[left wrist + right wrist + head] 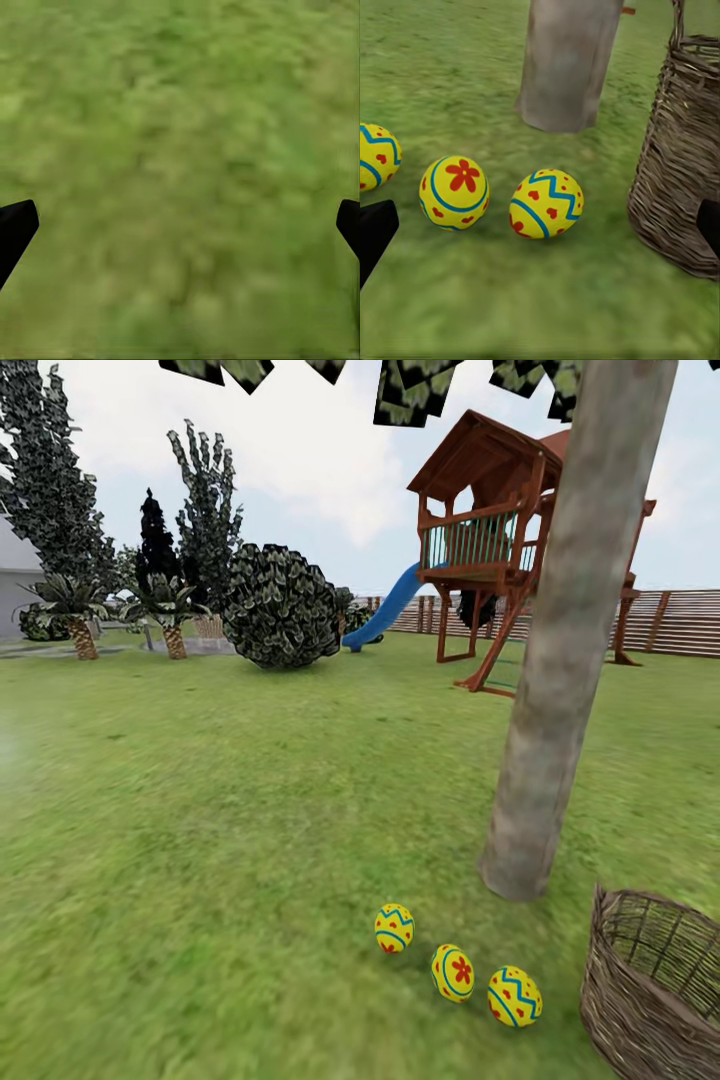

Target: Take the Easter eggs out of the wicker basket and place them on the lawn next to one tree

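Observation:
Three yellow Easter eggs lie in a row on the lawn just in front of the thick grey-brown tree: one egg on the left, one in the middle, one nearest the basket. The wicker basket stands at the right, its visible inside showing no eggs. In the right wrist view the eggs sit in front of the tree and left of the basket, and the right gripper is open above them. The left gripper is open over bare grass.
A wooden playset with a blue slide stands behind the tree. A round dark bush, short palms and thin dark trees line the back left. A slatted fence runs along the right.

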You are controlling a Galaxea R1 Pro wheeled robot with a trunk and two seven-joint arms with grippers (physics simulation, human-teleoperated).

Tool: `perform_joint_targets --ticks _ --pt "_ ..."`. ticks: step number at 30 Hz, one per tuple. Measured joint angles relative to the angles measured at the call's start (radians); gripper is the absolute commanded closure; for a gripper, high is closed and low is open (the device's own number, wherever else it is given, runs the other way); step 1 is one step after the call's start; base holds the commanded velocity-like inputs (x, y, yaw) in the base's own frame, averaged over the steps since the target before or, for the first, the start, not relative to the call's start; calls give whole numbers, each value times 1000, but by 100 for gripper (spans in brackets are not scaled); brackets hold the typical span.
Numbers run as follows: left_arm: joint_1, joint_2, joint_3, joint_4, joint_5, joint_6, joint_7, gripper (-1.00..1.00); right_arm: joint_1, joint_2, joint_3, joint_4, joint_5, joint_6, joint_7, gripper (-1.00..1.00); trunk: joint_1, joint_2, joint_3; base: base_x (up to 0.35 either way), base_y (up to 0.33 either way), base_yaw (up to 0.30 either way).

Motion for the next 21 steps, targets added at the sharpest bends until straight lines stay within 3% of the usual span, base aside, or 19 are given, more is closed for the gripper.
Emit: perform_joint_targets --ticks 4,8,12,15,21 --pt "0 -2 0 0 -2 54 0 -100 0 1 -2 0 -1 16 0 -100 -15 28 7 0 0 0" --pt "0 -4 0 0 -2 77 0 -100 -1 3 -7 -5 -58 84 17 -100 -31 56 13 0 0 0" --pt "0 -4 -1 0 -9 79 0 -100 -1 1 -9 -9 -119 109 105 -100 -46 84 20 0 0 0" --pt "0 -5 0 -1 -25 99 0 -100 -2 -3 -10 -10 -163 143 135 -100 -58 105 24 0 0 0" --pt "0 -5 -1 -6 -48 159 0 -100 -2 -5 -9 -10 -183 202 144 -100 -81 147 34 0 0 0"
